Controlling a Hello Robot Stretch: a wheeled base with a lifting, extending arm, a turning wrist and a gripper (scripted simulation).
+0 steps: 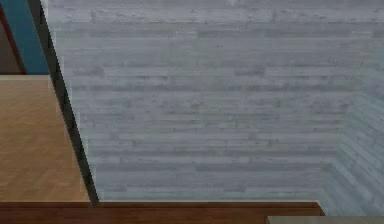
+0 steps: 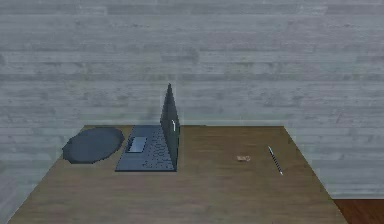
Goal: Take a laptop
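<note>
Laptop (image 2: 150, 148): open on the table (image 2: 200, 195), left of middle, screen upright
Gripper: you cannot tell its state
Approach: best reach for the laptop's near edge; keep off the dark mat (image 2: 93, 146) at its left

No text seems legible, even on the laptop (image 2: 152, 148).

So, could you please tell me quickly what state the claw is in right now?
Claw: cannot be told.
The laptop stands open on the table.
</note>
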